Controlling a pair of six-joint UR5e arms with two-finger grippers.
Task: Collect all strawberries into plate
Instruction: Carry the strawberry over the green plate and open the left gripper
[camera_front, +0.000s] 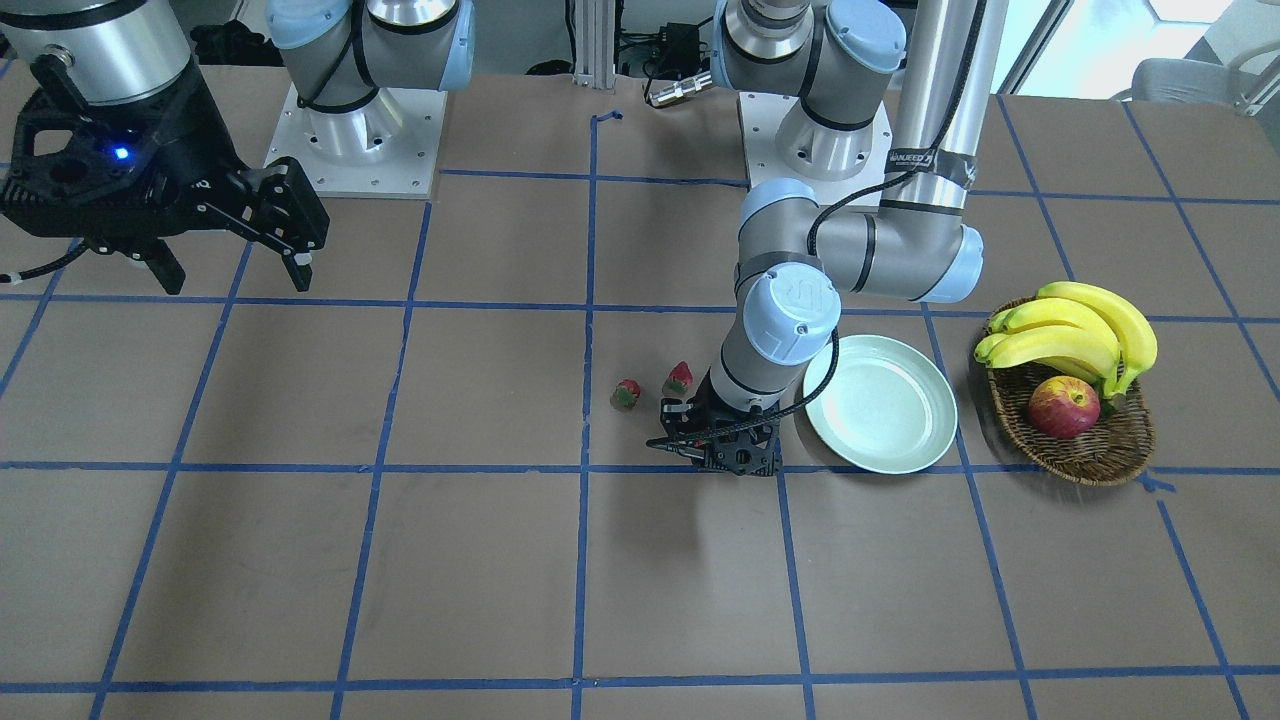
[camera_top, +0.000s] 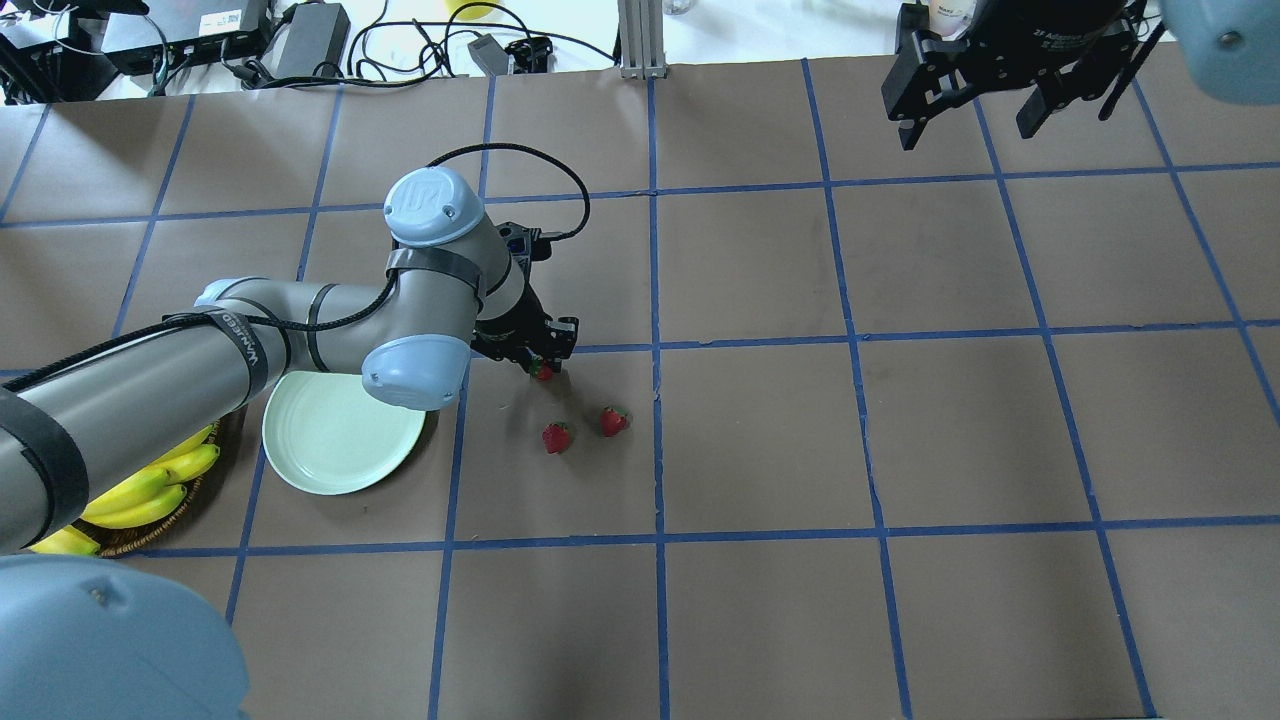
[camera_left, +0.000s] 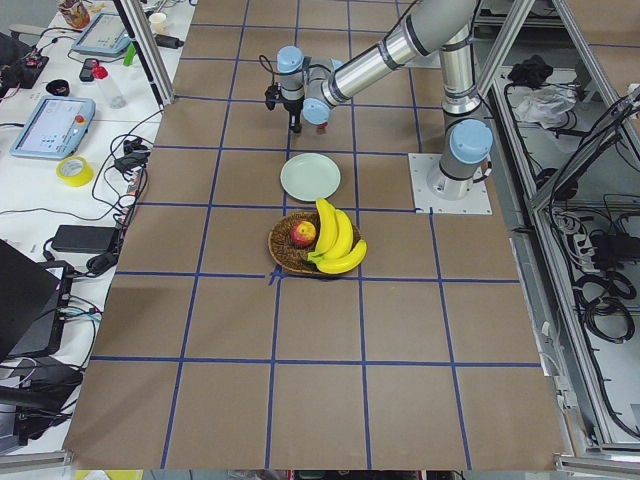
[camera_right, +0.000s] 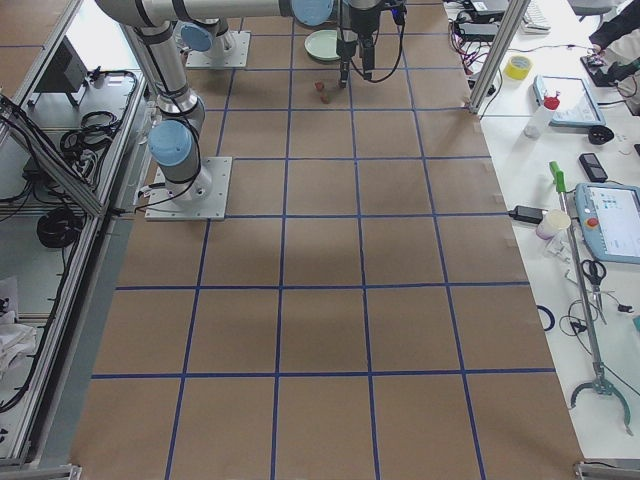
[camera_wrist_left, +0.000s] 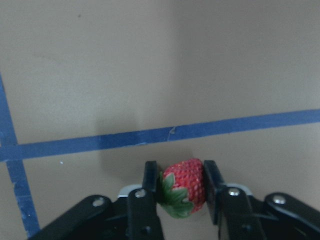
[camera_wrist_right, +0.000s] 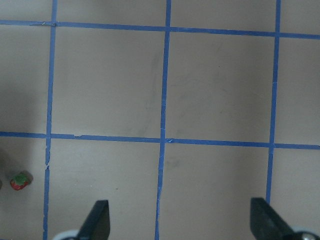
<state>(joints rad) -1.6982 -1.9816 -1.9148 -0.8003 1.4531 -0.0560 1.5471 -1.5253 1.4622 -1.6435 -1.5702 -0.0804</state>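
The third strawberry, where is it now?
The third strawberry is pinched in the left tool, near a blue tape line; in the overhead view it is right of the plate, just beyond the two loose strawberries.

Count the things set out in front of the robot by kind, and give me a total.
strawberries: 3, one of them gripped in the left hand
apple: 1
banana bunch: 1
plate: 1
basket: 1
Total: 7
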